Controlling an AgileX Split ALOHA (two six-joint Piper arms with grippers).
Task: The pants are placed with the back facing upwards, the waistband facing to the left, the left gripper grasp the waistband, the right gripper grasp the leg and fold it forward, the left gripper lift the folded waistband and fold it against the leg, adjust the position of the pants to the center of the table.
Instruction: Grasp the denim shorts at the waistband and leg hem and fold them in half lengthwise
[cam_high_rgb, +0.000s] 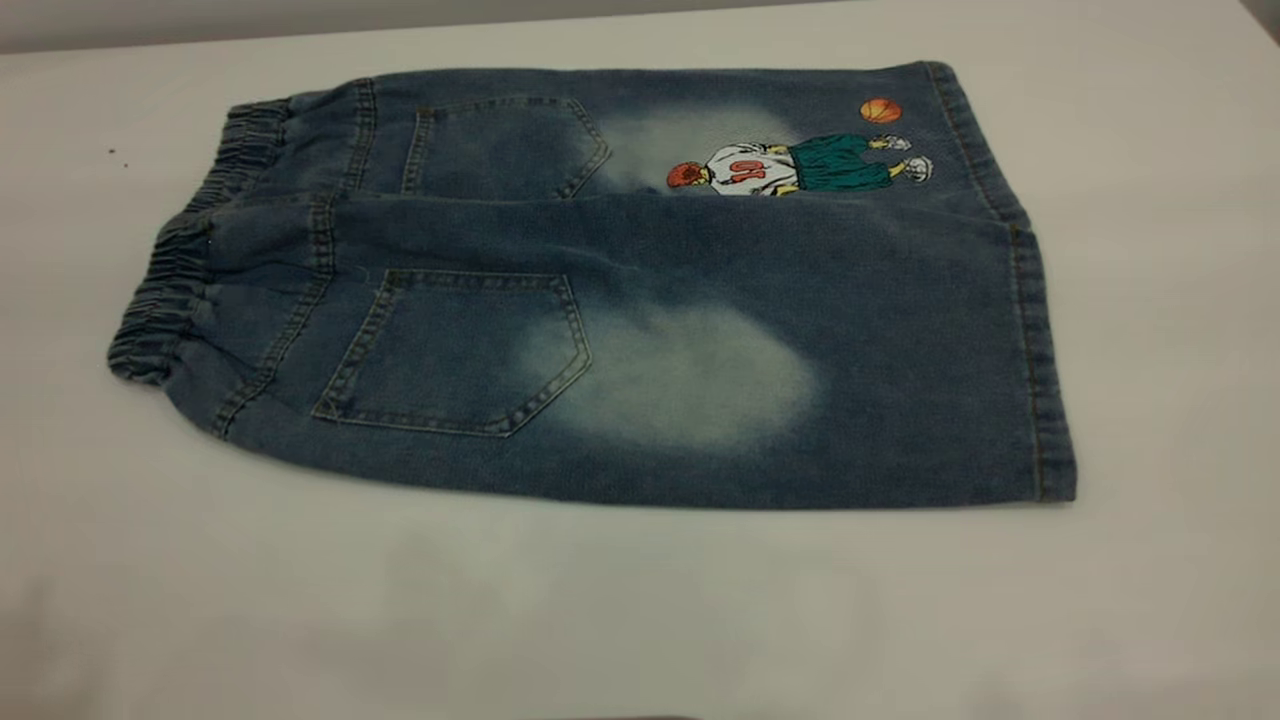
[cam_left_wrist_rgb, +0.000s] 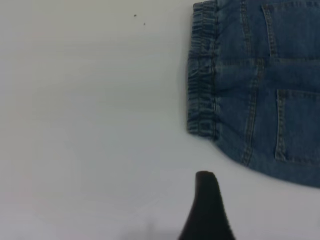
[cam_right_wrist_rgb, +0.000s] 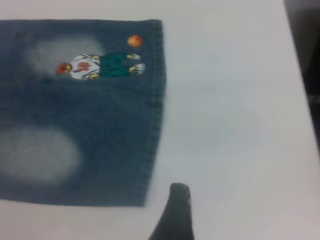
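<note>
The place looks like a lab or test bench set up for robot work, not a home. A large plain white table (cam_high_rgb: 200, 600) fills nearly every view, bare apart from one pair of denim pants (cam_high_rgb: 640, 300) laid flat on it. A strip of grey wall (cam_high_rgb: 300, 20) runs behind the far edge of the table. No furniture or household clutter shows, so the kind of room cannot be told more closely.
</note>
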